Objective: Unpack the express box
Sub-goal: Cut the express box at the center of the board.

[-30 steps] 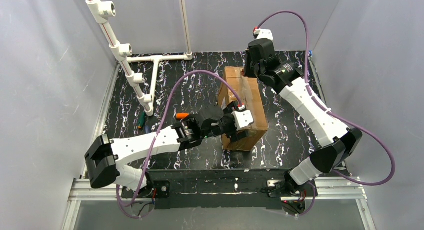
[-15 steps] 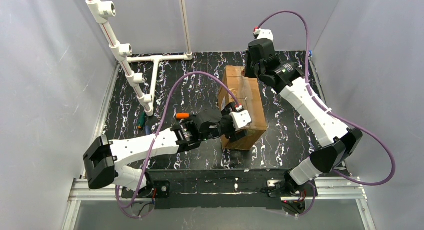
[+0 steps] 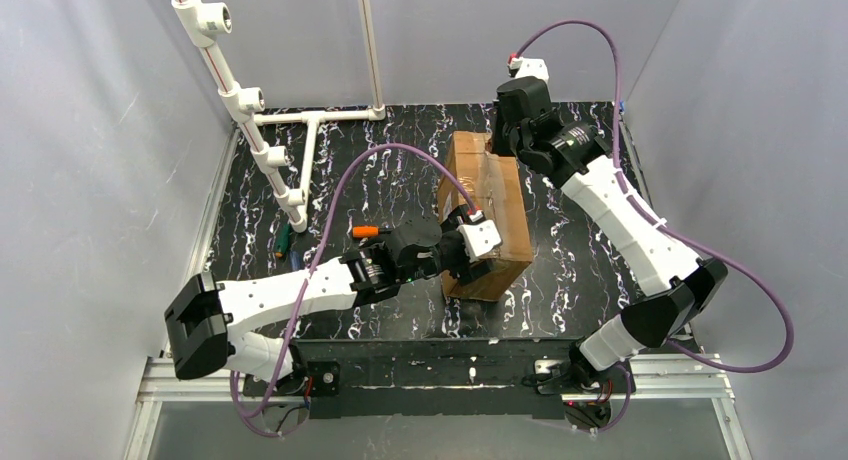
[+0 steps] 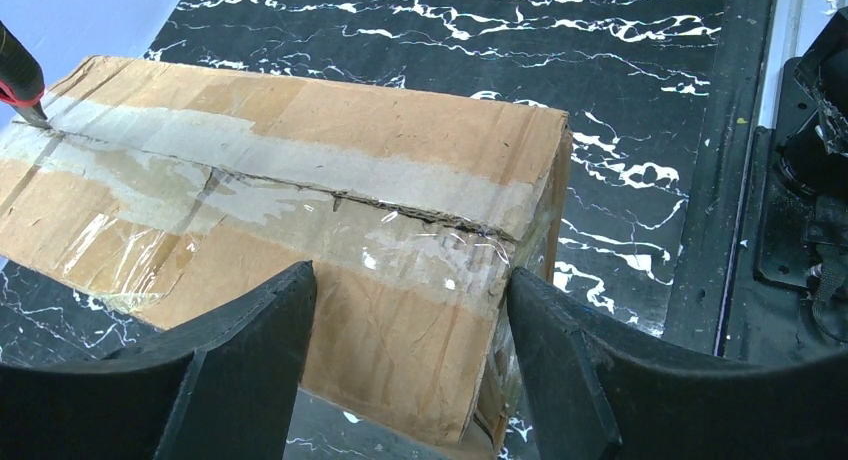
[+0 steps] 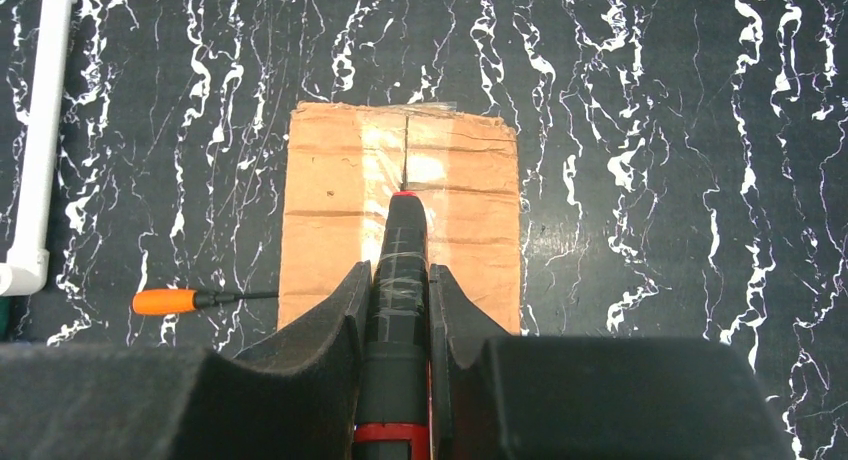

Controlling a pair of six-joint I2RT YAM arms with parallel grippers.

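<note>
As it lies flat, the express box [image 3: 500,198] runs near-to-far, slightly skewed.

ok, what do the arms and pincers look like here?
Both the left arm and right arm have white shell links and black joint housings. A purple cable loops along each. The left pincer and right pincer each have two broad matte-black wedge fingers.

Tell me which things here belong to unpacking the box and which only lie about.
Job: express box; black cutter, held in the right gripper; left gripper at the box.
Lying about: orange-handled tool; small green item; white pipe frame.
</note>
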